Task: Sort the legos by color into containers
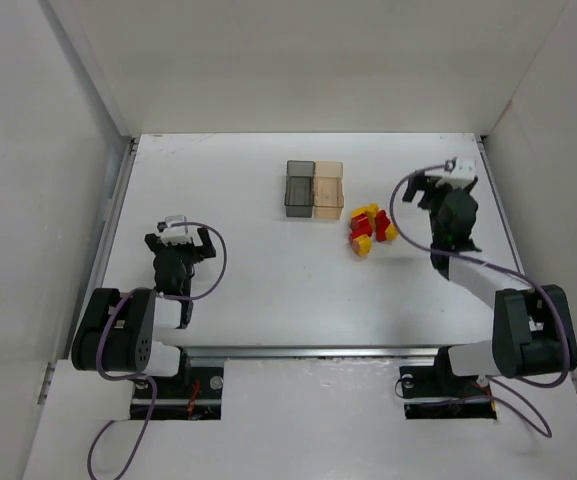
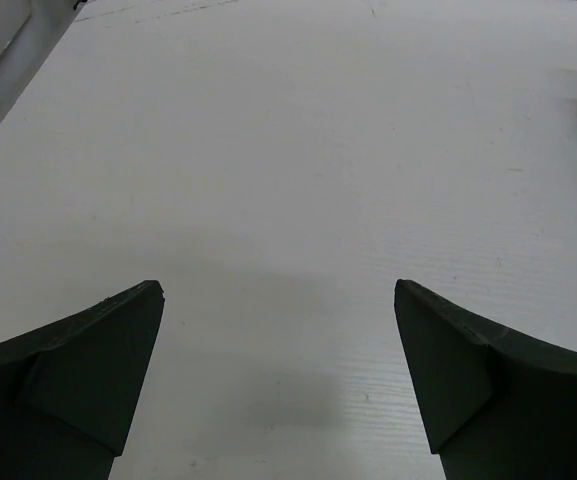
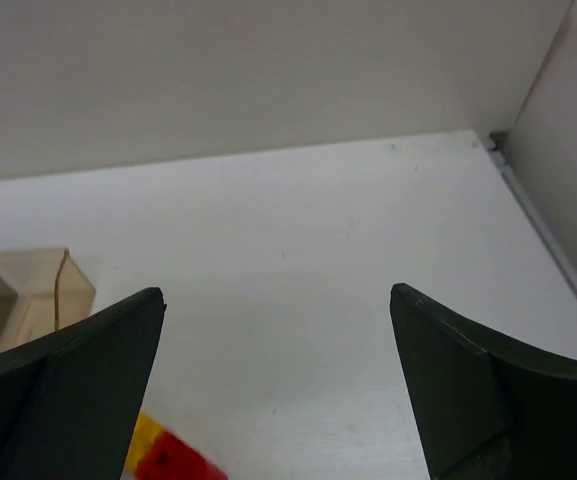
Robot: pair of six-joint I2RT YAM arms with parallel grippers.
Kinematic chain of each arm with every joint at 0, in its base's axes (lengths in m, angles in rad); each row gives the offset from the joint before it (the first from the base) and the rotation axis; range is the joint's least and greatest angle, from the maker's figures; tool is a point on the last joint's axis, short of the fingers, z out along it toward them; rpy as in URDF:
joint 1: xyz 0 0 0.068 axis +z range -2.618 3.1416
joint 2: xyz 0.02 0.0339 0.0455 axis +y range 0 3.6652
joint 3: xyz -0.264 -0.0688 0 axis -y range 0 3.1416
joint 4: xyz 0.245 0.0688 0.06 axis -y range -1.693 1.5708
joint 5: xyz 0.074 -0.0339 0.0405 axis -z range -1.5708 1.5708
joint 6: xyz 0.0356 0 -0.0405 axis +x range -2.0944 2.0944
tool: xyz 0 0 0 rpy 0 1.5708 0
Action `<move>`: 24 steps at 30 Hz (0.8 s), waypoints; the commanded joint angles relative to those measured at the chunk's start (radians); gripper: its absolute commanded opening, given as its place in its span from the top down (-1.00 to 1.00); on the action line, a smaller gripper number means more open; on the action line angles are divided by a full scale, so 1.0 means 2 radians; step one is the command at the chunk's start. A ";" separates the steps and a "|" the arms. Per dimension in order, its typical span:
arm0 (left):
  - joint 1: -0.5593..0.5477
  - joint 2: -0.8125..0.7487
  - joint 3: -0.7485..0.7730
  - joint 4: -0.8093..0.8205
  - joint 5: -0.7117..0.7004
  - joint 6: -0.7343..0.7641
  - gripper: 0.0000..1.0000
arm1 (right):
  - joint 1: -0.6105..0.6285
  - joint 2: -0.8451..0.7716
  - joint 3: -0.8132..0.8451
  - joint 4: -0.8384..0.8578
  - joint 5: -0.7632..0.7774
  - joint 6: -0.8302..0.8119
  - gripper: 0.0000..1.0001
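White walls [image 1: 298,60] box in a white desk [image 1: 268,290]. Nearest in, on the left side, the left end effector [image 1: 181,235] hangs over bare desk with its jaws spread wide and nothing between them; its wrist view shows mostly white surface past the fingertips.

Farther out and to the right lie the legos [image 1: 370,229], a tight cluster of red and yellow bricks resting on the desk. The right end effector [image 1: 438,185] stands just right of the pile and a little beyond it, also wide open and empty. A yellow and a red brick peek in at the lower left of its wrist view.

Just left of the pile and slightly farther back sit the containers, a dark grey bin [image 1: 299,188] joined to an amber bin [image 1: 329,190]. No brick shows in either.

Sorting looks not yet begun, and the step in hand seems to be the approach to a first brick. The right end effector likely needs to come left and down over one brick at the pile's edge. It should close on that brick alone without dragging its neighbours.
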 commanded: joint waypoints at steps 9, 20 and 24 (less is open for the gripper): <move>0.003 -0.053 0.003 0.096 0.058 0.019 -1.00 | 0.076 0.054 0.352 -0.265 0.232 -0.219 -0.99; -0.027 -0.110 0.412 -0.520 0.175 0.358 -1.00 | 0.070 0.154 0.494 -0.653 -0.035 -0.145 -0.90; -0.063 -0.099 0.454 -0.574 0.089 0.452 -1.00 | 0.070 0.173 0.500 -0.694 -0.035 -0.133 -0.84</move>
